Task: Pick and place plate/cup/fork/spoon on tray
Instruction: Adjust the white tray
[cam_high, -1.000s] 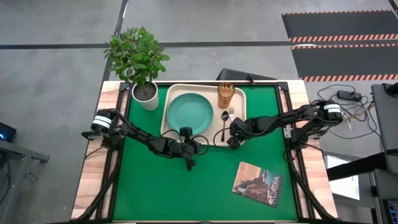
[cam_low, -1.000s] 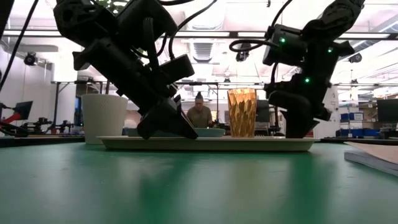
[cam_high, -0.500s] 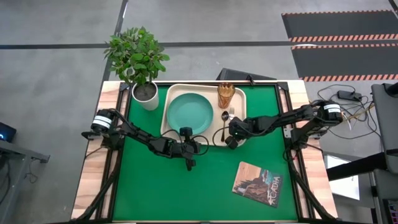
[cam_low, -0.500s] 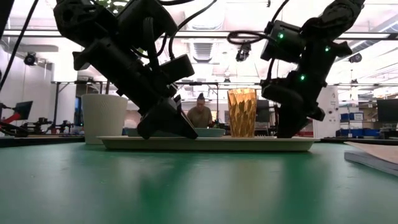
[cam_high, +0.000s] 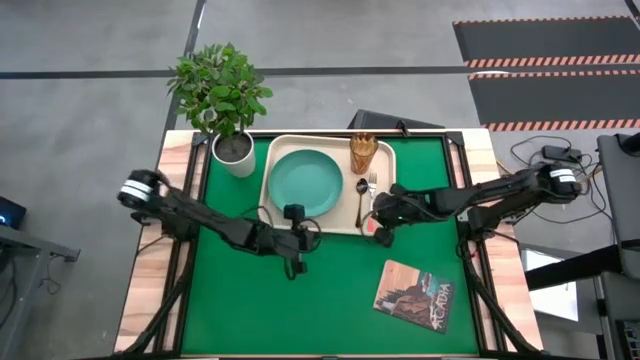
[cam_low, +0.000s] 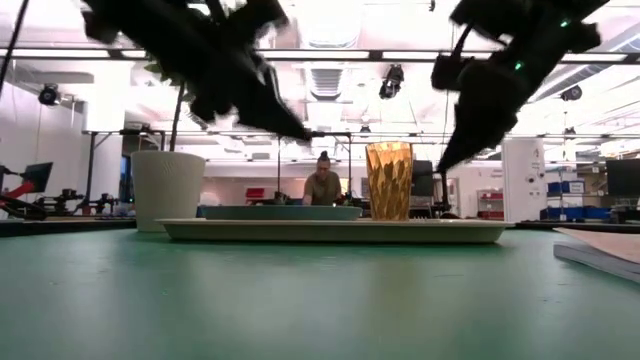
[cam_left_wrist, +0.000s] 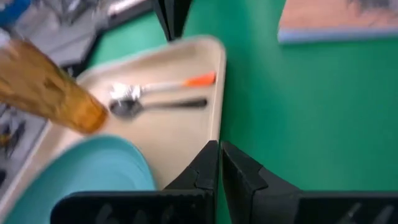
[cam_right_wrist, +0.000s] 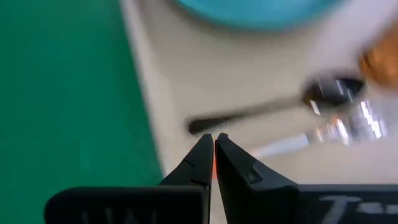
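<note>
The cream tray (cam_high: 383, 152) holds the teal plate (cam_high: 306, 183), the amber cup (cam_high: 362, 152), the dark spoon (cam_high: 361, 200) and the orange-handled fork (cam_high: 372, 187). All lie flat or stand on the tray floor. They also show in the left wrist view: fork (cam_left_wrist: 186, 82), spoon (cam_left_wrist: 155, 106), cup (cam_left_wrist: 53, 87), plate (cam_left_wrist: 81, 177). My left gripper (cam_high: 293, 266) is shut and empty above the green mat, just near of the tray. My right gripper (cam_high: 382, 234) is shut and empty, raised over the tray's near right corner, with the spoon (cam_right_wrist: 267, 109) and fork (cam_right_wrist: 323, 132) lying beyond its tips.
A white plant pot (cam_high: 236, 152) stands left of the tray at the far edge. A brown-covered book (cam_high: 415, 296) lies on the mat near right. Bare green mat (cam_high: 250, 310) spreads at the near left. A person (cam_low: 322, 187) sits in the room beyond.
Both grippers have risen from tray height to well above it. My right gripper has drawn back a little toward the near right. My left gripper has shifted slightly toward the table's left. The things on the tray have stayed in place.
</note>
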